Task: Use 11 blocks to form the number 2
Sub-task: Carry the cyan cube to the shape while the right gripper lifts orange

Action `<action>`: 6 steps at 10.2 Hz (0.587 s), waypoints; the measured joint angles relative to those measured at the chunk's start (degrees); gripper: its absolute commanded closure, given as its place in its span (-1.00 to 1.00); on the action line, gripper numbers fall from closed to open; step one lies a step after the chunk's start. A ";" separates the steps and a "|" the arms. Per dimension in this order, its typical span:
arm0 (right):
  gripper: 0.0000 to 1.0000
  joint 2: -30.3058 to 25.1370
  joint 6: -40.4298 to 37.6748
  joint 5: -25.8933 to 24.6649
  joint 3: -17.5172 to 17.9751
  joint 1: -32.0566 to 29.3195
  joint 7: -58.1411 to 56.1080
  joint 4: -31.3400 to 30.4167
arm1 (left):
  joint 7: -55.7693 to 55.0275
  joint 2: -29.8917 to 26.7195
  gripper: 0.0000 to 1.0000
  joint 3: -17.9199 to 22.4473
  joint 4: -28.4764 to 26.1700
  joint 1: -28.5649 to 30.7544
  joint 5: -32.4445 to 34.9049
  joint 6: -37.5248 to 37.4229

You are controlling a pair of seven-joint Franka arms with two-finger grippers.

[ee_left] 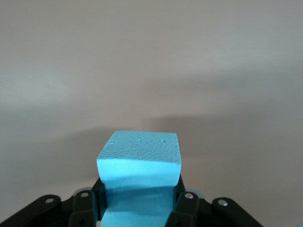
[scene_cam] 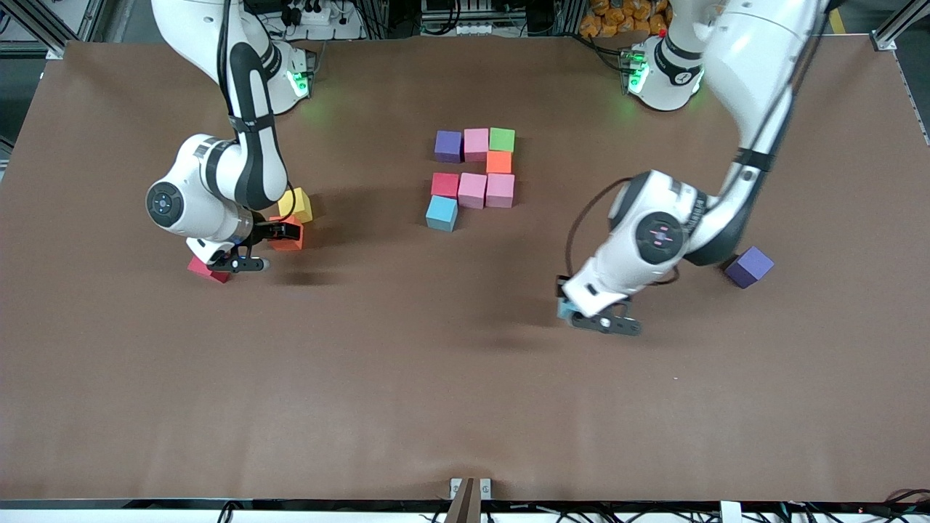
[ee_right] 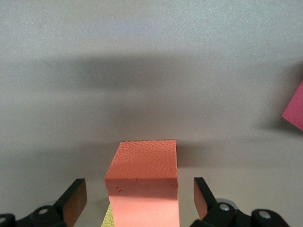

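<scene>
- Mid-table, toward the arms' bases: 8 foam blocks packed together, edges touching. Row nearest the bases: purple block (scene_cam: 448,146), pink block (scene_cam: 476,144), green block (scene_cam: 501,139). Next: orange block (scene_cam: 498,162) alone, under the green one. Next row: red block (scene_cam: 445,184), then 2 pink blocks (scene_cam: 472,190) (scene_cam: 500,190). Nearest the front camera: light blue block (scene_cam: 442,213), just below the red one.
- All blocks: small matte cubes, equal size, finely pebbled faces. No labels or writing seen.
- Left gripper (scene_cam: 590,317): clamped on a second light blue block (ee_left: 140,176), foam pinched in at the fingers; over bare table toward the left arm's end.
- Loose purple block (scene_cam: 748,266): beside the left arm, well apart from the group.
- Right gripper (scene_cam: 285,232): fingers wide apart, either side of an orange block (ee_right: 143,182), not touching it; toward the right arm's end.
- Yellow cube (scene_cam: 296,205): just beside that orange block.
- Second red block (scene_cam: 207,269): partly under the right arm.
</scene>
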 measured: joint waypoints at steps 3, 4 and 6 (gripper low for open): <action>-1.00 0.11 -0.24 2.43 0.08 -0.09 0.06 -1.56 | -7.30 3.48 0.94 8.57 4.45 -13.11 -6.26 -0.29; -0.76 0.20 -0.27 2.98 0.25 -0.07 0.04 -2.06 | -8.91 5.10 0.95 13.01 5.74 -18.45 -9.24 -0.32; 0.23 0.28 -0.20 3.18 0.38 -0.06 0.01 -2.24 | -9.75 7.66 0.95 23.63 7.31 -29.57 -17.10 -0.76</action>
